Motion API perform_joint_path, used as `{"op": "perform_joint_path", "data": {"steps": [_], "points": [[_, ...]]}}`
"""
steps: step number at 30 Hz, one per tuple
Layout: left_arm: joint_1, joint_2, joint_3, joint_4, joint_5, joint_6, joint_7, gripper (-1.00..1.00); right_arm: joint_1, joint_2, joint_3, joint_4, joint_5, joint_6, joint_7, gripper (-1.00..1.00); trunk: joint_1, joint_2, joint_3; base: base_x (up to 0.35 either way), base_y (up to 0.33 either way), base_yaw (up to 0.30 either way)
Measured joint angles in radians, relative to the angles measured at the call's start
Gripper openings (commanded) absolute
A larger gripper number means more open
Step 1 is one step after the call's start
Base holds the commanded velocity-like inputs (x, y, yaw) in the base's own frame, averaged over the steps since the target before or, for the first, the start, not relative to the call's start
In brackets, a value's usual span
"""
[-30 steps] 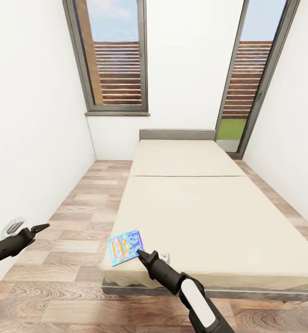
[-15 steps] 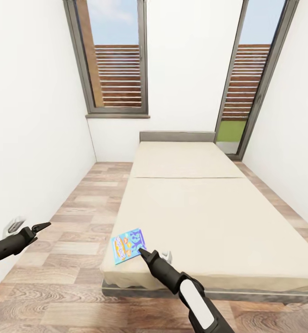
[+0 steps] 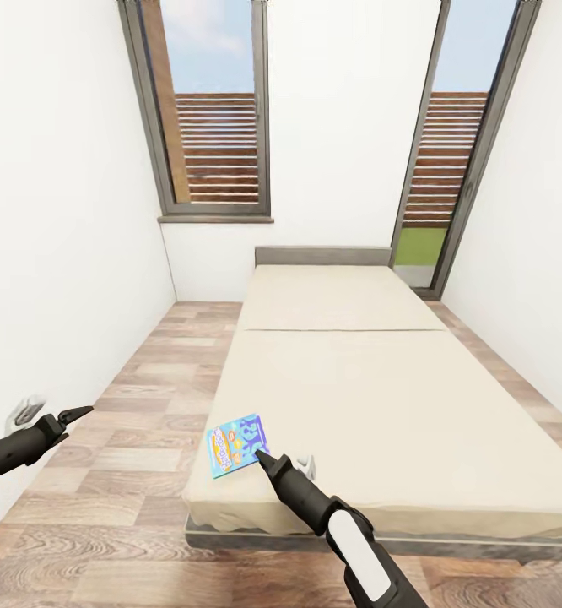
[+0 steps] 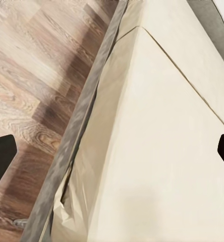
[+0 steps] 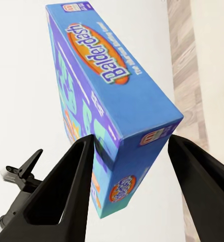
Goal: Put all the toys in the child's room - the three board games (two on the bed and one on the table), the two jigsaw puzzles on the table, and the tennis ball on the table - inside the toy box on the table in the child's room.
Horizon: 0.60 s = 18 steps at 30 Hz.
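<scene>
The board game (image 3: 237, 444) is a flat blue box with an orange oval logo and purple-and-yellow art on its cover, and it is held in the right gripper, raised above the near left corner of the bed (image 3: 382, 405), close to both the foot edge and the left edge. In the right wrist view the same box (image 5: 109, 106) is showing its blue cover and one narrow side (the printed title on the oval is readable there, though not from the head camera).

The right gripper (image 3: 264, 460) is reaching over the foot of the bed with its tip just at the box's near corner. Its two dark fingers (image 5: 71, 191) are standing apart, one on each side of the box's end, holding it.

The left gripper (image 3: 77, 414) is hanging over the wood-plank floor (image 3: 137, 397), well apart from the bed and near the white wall. Its fingers (image 4: 1, 159) are spread wide, showing at opposite edges of the left wrist view with nothing between them.

That wrist view is looking down on the bare beige mattress (image 4: 157, 141), its grey base rail (image 4: 74, 136) and the floor planks beside it. Beyond the low grey headboard (image 3: 323, 255), two tall windows (image 3: 218, 110) with brown slats are standing in the white wall.
</scene>
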Motion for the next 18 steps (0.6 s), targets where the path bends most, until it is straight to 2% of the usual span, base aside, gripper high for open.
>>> {"op": "perform_joint_path", "data": {"steps": [12,18], "points": [[0.000,0.000,0.000,0.000,0.000,0.000,-0.001,1.00,0.000,0.000,0.000,0.000,0.000,-0.001,0.001,-1.00,0.000,0.000,0.020,0.000,0.000,0.001],[0.000,0.000,0.000,0.000,0.000,-0.001,-0.002,1.00,0.000,0.000,0.000,0.000,0.000,-0.001,0.002,-1.00,0.000,0.000,0.029,0.000,0.000,0.057]]}}
